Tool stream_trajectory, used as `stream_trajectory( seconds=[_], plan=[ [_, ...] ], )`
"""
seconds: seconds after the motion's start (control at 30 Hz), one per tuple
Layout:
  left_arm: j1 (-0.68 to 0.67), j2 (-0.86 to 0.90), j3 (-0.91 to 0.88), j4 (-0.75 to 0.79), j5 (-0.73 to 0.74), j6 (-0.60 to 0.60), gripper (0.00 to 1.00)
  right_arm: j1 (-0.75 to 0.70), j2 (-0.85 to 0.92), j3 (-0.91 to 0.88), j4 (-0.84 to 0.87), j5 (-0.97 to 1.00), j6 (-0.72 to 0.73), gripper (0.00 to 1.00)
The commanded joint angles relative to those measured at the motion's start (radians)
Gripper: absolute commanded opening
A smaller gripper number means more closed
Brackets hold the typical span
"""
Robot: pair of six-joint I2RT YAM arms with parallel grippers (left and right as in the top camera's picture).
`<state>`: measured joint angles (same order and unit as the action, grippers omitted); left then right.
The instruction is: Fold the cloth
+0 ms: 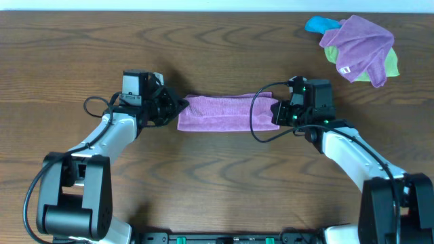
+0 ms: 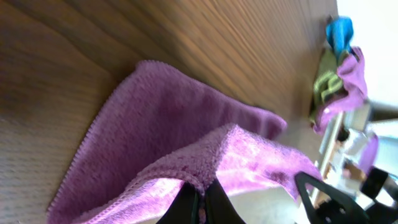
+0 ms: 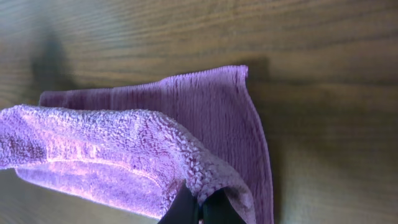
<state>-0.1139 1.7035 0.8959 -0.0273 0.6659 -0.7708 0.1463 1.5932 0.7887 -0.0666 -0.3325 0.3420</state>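
Observation:
A purple cloth (image 1: 227,112) lies stretched between my two grippers in the middle of the wooden table. My left gripper (image 1: 178,107) is shut on the cloth's left end, and its black fingers (image 2: 201,202) pinch a raised fold of the cloth (image 2: 168,124). My right gripper (image 1: 278,110) is shut on the cloth's right end, where its fingers (image 3: 200,210) pinch a lifted fluffy edge over the flat layer of the cloth (image 3: 211,106). Part of the cloth rests on the table under the lifted edges.
A pile of cloths sits at the far right of the table: a purple one (image 1: 359,44) on top of a green one (image 1: 388,66), with a blue one (image 1: 319,25) beside it. The pile also shows in the left wrist view (image 2: 336,68).

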Motion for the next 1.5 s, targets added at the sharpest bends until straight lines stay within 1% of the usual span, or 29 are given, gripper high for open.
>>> stream_trajectory(
  seconds=[0.0,0.1,0.3,0.6,0.73,0.77,0.8,0.87,0.9,0.93,0.97,1.0,1.07,1.1,1.2,1.3,1.33,1.4,1.43,1.47],
  plan=[
    [0.0,-0.006,0.004,0.003,-0.103,-0.023,0.06,0.005,0.027,0.002,0.027,0.016,0.014,0.01],
    [0.0,0.016,0.004,0.015,-0.124,-0.023,0.06,0.006,0.032,0.001,0.038,0.038,0.013,0.01],
    [0.0,0.065,0.004,0.106,-0.126,-0.039,0.06,0.005,0.036,0.002,0.055,0.099,0.012,0.01],
    [-0.011,0.141,0.004,0.182,-0.124,-0.064,0.06,0.005,0.099,0.002,0.091,0.114,0.009,0.01],
    [-0.021,0.154,0.004,0.197,-0.148,-0.064,0.06,0.006,0.127,0.001,0.105,0.123,-0.002,0.02],
    [-0.021,0.154,0.004,0.197,-0.156,-0.063,0.06,0.006,0.132,0.002,0.109,0.124,-0.002,0.06],
    [-0.021,0.154,0.004,0.197,-0.166,-0.064,0.06,0.005,0.137,0.002,0.116,0.124,-0.002,0.17],
    [-0.021,0.154,0.004,0.196,-0.18,-0.063,0.08,0.006,0.141,0.001,0.124,0.124,-0.002,0.34],
    [-0.021,0.154,0.004,0.197,-0.186,-0.063,0.14,0.006,0.141,0.002,0.124,0.124,-0.002,0.41],
    [-0.021,0.154,0.004,0.197,-0.194,-0.063,0.23,0.006,0.141,0.002,0.125,0.124,-0.002,0.49],
    [-0.021,0.154,0.004,0.197,-0.199,-0.061,0.3,0.006,0.141,0.002,0.125,0.124,-0.002,0.53],
    [-0.019,0.154,0.004,0.198,-0.198,-0.06,0.35,0.006,0.141,0.002,0.124,0.123,-0.002,0.57],
    [-0.017,0.153,0.004,0.198,-0.197,-0.06,0.47,0.005,0.14,0.001,0.123,0.121,-0.002,0.6],
    [-0.016,0.153,0.005,0.198,-0.193,-0.06,0.51,0.005,0.14,0.001,0.123,0.117,-0.002,0.61],
    [-0.009,0.145,0.008,0.205,-0.159,-0.06,0.56,0.005,0.135,0.002,0.118,0.086,0.002,0.62],
    [0.003,0.13,0.022,0.204,-0.134,-0.059,0.56,0.005,0.123,0.002,0.106,0.049,0.006,0.66],
    [0.01,0.122,0.028,0.204,-0.123,-0.056,0.56,0.005,0.113,0.002,0.092,0.047,0.021,0.68],
    [0.022,0.104,0.039,0.203,-0.095,-0.048,0.56,0.005,0.093,0.002,0.064,0.047,0.035,0.76],
    [0.029,0.092,0.044,0.201,-0.084,-0.04,0.54,0.005,0.078,0.002,0.044,0.047,0.045,0.79],
    [0.037,0.078,0.05,0.191,-0.07,-0.04,0.47,0.004,0.06,0.002,0.02,0.047,0.055,0.8]
  ],
)
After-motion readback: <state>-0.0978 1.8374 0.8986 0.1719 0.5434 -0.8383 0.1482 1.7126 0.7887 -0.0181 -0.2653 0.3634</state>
